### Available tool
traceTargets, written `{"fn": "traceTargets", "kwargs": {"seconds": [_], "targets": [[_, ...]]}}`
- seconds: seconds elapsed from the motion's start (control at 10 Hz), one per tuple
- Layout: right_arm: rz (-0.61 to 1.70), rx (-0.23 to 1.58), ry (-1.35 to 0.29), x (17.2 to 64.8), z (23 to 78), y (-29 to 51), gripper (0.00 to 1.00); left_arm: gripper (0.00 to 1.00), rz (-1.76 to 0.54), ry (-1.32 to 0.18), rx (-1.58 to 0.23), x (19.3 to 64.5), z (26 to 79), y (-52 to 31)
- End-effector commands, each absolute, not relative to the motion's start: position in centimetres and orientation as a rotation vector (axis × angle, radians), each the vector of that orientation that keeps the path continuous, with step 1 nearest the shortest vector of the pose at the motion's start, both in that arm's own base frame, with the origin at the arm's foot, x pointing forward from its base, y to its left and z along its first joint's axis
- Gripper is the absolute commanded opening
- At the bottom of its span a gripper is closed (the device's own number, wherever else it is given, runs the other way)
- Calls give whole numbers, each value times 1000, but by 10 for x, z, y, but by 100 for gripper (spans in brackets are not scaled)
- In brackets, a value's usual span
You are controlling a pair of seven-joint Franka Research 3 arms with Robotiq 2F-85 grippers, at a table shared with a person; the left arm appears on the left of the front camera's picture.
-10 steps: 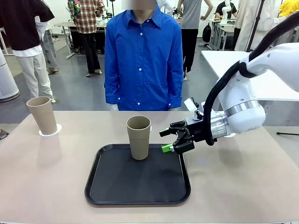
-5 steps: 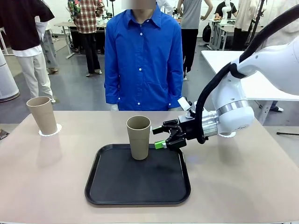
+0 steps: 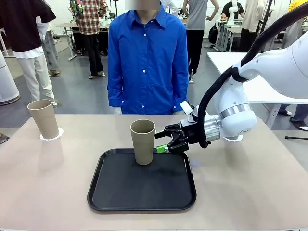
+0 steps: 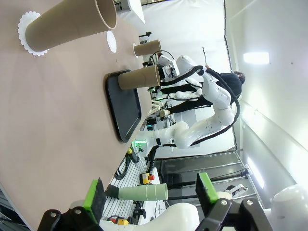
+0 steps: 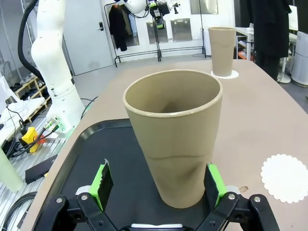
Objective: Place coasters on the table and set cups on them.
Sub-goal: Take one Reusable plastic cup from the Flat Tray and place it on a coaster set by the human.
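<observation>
A black rectangular tray (image 3: 120,192) with rounded corners and a raised rim lies flat. Behind the far edge stands a person in a blue buttoned shirt (image 3: 147,60), arms down. A white desk (image 3: 269,86) stands farther right, and more people stand about in the background.

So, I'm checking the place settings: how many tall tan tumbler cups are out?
3 cups. One on a white lacy paper doily, far left; one on the black rectangular tray; one beyond the tray in the left wrist view.

Robotics lab: white robot arms (image 4: 202,110), work tables (image 3: 260,72), onlookers (image 3: 91,33).
</observation>
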State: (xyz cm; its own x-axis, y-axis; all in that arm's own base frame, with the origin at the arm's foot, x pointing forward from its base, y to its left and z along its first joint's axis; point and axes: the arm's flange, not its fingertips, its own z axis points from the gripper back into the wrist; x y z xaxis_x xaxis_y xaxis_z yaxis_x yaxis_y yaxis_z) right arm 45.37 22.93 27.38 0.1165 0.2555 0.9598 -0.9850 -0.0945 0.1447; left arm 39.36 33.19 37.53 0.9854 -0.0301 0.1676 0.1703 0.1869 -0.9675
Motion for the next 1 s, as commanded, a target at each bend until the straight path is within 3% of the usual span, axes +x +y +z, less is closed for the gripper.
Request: {"fn": "traceTargets", "kwargs": {"seconds": [0.0,0.9], "targets": [[1273,1177,-899,456,270,236,100,100,-139,-125,-1376,392,377,331],[1296,1214,-839,469,236,263,100,100,-139,-125,-1376,392,377,331]]}}
